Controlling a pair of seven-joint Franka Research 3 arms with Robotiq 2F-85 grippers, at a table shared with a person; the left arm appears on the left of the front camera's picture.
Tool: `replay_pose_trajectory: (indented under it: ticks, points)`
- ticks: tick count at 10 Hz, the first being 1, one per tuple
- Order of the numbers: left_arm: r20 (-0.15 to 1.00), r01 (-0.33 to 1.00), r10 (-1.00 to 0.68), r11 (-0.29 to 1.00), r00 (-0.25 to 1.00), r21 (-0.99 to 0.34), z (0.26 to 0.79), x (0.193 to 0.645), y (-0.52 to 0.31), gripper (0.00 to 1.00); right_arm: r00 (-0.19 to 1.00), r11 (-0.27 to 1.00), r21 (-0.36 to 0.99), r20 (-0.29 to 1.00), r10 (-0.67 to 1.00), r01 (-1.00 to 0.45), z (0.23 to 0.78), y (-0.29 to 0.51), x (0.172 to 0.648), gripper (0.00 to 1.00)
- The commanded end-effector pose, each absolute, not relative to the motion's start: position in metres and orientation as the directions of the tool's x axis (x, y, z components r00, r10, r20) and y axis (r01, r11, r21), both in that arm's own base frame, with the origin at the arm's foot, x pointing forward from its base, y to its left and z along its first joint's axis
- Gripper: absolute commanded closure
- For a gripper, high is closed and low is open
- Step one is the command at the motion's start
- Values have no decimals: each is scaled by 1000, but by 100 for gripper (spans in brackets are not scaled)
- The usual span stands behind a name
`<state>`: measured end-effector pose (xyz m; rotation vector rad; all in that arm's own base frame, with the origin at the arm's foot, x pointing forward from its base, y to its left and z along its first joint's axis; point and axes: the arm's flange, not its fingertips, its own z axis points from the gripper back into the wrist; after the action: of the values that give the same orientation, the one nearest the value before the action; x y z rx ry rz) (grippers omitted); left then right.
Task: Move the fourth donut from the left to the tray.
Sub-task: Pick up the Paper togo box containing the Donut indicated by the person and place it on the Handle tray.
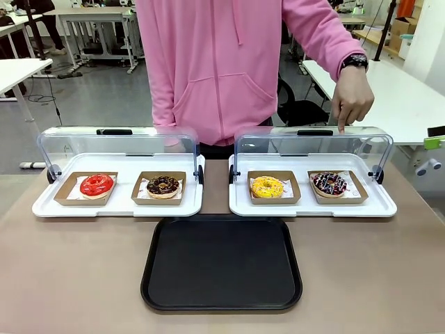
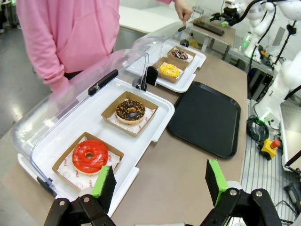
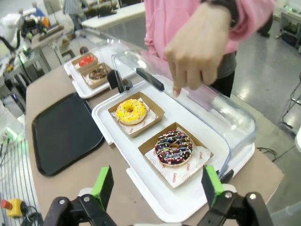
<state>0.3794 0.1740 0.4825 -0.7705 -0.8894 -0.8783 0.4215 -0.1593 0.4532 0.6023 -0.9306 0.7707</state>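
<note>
The fourth donut [image 1: 329, 184], dark chocolate with white and pink stripes, lies in its brown cardboard holder at the right end of the right white tray; it also appears close in the right wrist view [image 3: 174, 149] and far off in the left wrist view [image 2: 180, 54]. The black tray [image 1: 222, 263] lies on the table in front of both white trays, also seen as a dark slab [image 2: 206, 117] [image 3: 63, 132]. My left gripper [image 2: 160, 181] is open above the table's left end. My right gripper [image 3: 157, 186] is open, hovering near the striped donut. A person's hand [image 1: 352, 101] points down above that donut.
The right white tray [image 1: 313, 205] also holds a yellow donut [image 1: 268, 186]. The left white tray [image 1: 118, 204] holds a red donut [image 1: 96, 185] and a crumb-topped chocolate donut [image 1: 163, 186]. Both clear domed lids [image 1: 118, 146] are swung back. The person in pink stands at the far side.
</note>
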Motion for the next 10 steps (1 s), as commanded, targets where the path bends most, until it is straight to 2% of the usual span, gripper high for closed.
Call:
replay_pose_trajectory:
  ticks: [1, 3, 5, 9, 10]
  points:
    - [891, 891, -317, 416, 327, -179, 482, 379, 177, 0, 335, 549, -6, 786, 519, -836, 476, -127, 437, 0]
    - [891, 891, -317, 416, 327, -179, 482, 379, 177, 0, 273, 481, -161, 651, 708, -862, 471, -90, 446, 0]
    - [891, 891, -317, 416, 327, -179, 482, 379, 177, 0, 182, 350, -300, 469, 864, -887, 450, -55, 446, 0]
    - [891, 891, -317, 416, 327, -179, 482, 379, 177, 0, 62, 145, -404, 212, 975, -903, 395, -21, 448, 0]
    - [891, 891, -317, 416, 327, -179, 482, 379, 177, 0, 25, 110, -427, 200, 980, -898, 389, -19, 447, 0]
